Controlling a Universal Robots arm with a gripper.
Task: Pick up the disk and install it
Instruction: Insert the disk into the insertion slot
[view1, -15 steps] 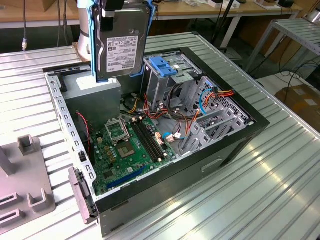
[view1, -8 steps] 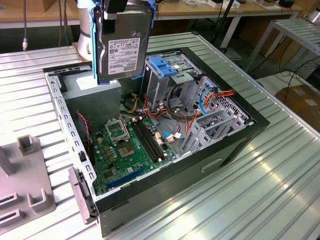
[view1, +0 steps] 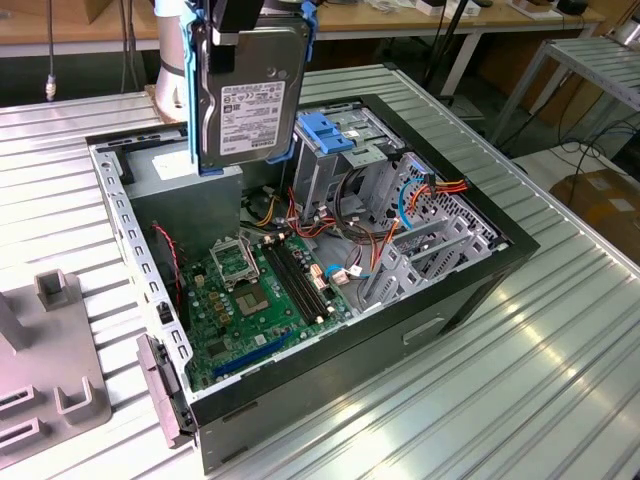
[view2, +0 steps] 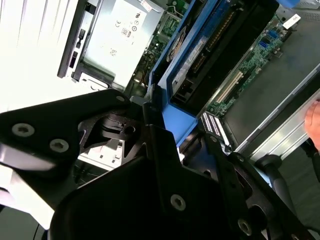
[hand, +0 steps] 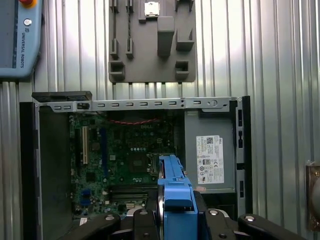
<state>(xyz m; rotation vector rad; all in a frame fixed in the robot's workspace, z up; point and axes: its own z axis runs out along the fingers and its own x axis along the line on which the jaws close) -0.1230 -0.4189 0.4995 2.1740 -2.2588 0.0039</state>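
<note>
Pincer (hand: 176, 218) clamps the disk (hand: 173, 182) edge-on in both wrist views; exterior view shows its white label (view1: 250, 118).

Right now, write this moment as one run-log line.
fingers: shut on disk | disk: upright, held above open case | install: not yet done

White barcode label on disk (view1: 250, 110) — print illegible; white sticker on power supply (hand: 200, 125); dark lettering on blue pendant (hand: 20, 40).
</note>
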